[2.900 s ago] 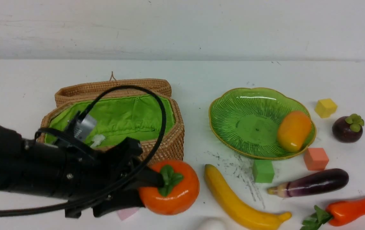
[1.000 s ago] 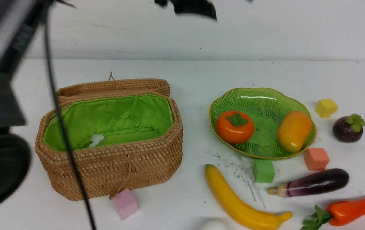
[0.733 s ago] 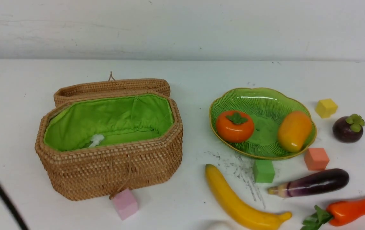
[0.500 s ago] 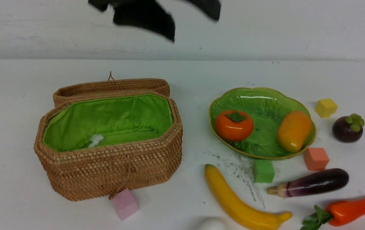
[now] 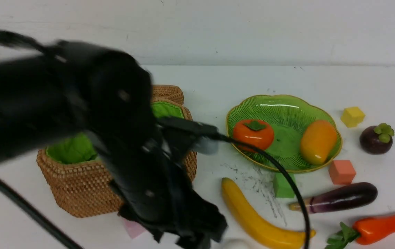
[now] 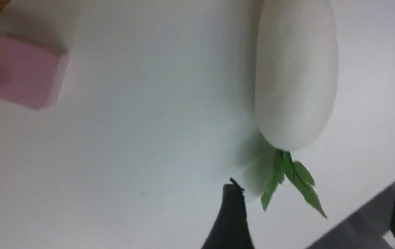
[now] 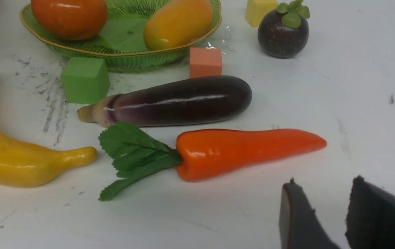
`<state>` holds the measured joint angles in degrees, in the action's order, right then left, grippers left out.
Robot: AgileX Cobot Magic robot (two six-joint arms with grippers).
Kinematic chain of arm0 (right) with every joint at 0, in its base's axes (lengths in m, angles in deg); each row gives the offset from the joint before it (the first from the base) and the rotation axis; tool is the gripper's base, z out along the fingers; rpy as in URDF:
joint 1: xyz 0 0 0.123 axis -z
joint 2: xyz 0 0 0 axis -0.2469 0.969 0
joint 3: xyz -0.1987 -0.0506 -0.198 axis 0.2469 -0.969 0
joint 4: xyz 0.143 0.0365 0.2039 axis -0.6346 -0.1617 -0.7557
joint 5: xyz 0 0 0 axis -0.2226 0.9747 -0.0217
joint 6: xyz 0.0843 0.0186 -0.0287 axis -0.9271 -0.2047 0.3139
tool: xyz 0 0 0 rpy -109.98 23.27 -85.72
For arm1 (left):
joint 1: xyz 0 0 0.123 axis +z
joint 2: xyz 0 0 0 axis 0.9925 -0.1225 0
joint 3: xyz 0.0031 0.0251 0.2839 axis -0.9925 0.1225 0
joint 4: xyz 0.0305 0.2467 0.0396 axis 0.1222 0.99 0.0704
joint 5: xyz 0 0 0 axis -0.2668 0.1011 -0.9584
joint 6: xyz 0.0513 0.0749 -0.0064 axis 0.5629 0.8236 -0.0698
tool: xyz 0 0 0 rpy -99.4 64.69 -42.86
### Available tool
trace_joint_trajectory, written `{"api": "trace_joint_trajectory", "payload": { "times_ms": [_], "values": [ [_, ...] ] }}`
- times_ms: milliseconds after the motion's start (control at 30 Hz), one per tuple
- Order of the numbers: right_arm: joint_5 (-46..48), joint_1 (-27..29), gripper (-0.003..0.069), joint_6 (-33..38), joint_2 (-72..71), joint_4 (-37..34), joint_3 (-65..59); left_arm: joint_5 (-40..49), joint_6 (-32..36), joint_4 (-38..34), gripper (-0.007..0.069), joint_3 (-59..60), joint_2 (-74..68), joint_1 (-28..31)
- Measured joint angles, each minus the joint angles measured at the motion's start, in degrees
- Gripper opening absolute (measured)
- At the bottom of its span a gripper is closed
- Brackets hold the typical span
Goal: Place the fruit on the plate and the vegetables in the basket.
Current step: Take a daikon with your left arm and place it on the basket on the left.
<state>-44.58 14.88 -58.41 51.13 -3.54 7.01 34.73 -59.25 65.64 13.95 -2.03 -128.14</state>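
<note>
On the green plate (image 5: pixel 280 103) lie the orange persimmon (image 5: pixel 253 134) and the mango (image 5: pixel 318 141). The banana (image 5: pixel 256 218), the mangosteen (image 5: pixel 376 138), the eggplant (image 5: pixel 339 197) and the pepper (image 5: pixel 380 226) rest on the table. My blurred left arm crosses in front of the basket (image 5: pixel 76 180). Its gripper (image 5: pixel 201 238) hangs open just beside the white vegetable (image 6: pixel 294 76), at its leafy end, touching nothing. My right gripper (image 7: pixel 325 193) stands slightly open and empty, near the pepper's (image 7: pixel 249 150) tip.
Foam cubes lie about: yellow (image 5: pixel 352 116), orange (image 5: pixel 342 172), green (image 5: pixel 282 185) by the plate, pink (image 5: pixel 133 228) at the basket's front. The left arm's cable (image 5: pixel 287 173) arcs over the banana. The table's near edge (image 6: pixel 356 221) runs close in front of the white vegetable.
The persimmon, held beside the basket earlier, lies on the plate. My left arm has swung from high up down in front of the basket to the white vegetable.
</note>
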Motion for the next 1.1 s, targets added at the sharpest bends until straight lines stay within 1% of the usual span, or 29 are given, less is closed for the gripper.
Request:
{"api": "trace_joint_trajectory", "payload": {
  "times_ms": [100, 200, 300, 467, 667, 733, 800, 833, 967, 1067, 1100],
  "values": [
    [0.0, 0.0, 0.0244, 0.0, 0.0, 0.0, 0.0, -4.4, -2.5, 3.9, 0.056, 0.0, -3.6, -2.9],
    [0.0, 0.0, 0.0244, 0.0, 0.0, 0.0, 0.0, -6.4, -2.8, 5.1, 0.056, 0.0, -6.5, -3.4],
    [0.0, 0.0, 0.0244, 0.0, 0.0, 0.0, 0.0, -7.8, -2.8, 4.3, 0.056, 0.0, -9.4, -3.6],
    [0.0, 0.0, 0.0244, 0.0, 0.0, 0.0, 0.0, -9.4, -3.2, 0.8, 0.056, 0.0, -14.2, -3.6],
    [0.0, 0.0, 0.0244, 0.0, 0.0, 0.0, 0.0, -13.2, -4.7, -0.4, 0.0557, 0.0, -20.4, -3.6],
    [0.0, 0.0, 0.0244, 0.0, 0.0, 0.0, 0.0, -13.0, -4.8, -0.3, 0.0543, 0.0, -21.6, -3.6],
    [0.0, 0.0, 0.0244, 0.0, 0.0, 0.0, 0.0, -12.8, -4.8, -0.4, 0.0506, -0.1, -21.7, -3.6],
    [0.0, 0.0, 0.0244, 0.0, 0.0, 0.0, 0.0, -12.4, -4.7, -0.4, 0.0501, -0.1, -21.5, -3.6],
    [0.0, 0.0, 0.0244, 0.0, 0.0, 0.0, 0.0, -8.9, -4.5, -0.2, 0.0501, 0.1, -19.7, -2.9],
    [0.0, 0.0, 0.0244, 0.0, 0.0, 0.0, 0.0, -6.3, -4.5, 0.6, 0.0501, 0.2, -15.5, -1.7],
    [0.0, 0.0, 0.0244, 0.0, 0.0, 0.0, 0.0, -5.0, -4.5, 1.8, 0.0501, 0.2, -11.6, -0.2]
  ]
}}
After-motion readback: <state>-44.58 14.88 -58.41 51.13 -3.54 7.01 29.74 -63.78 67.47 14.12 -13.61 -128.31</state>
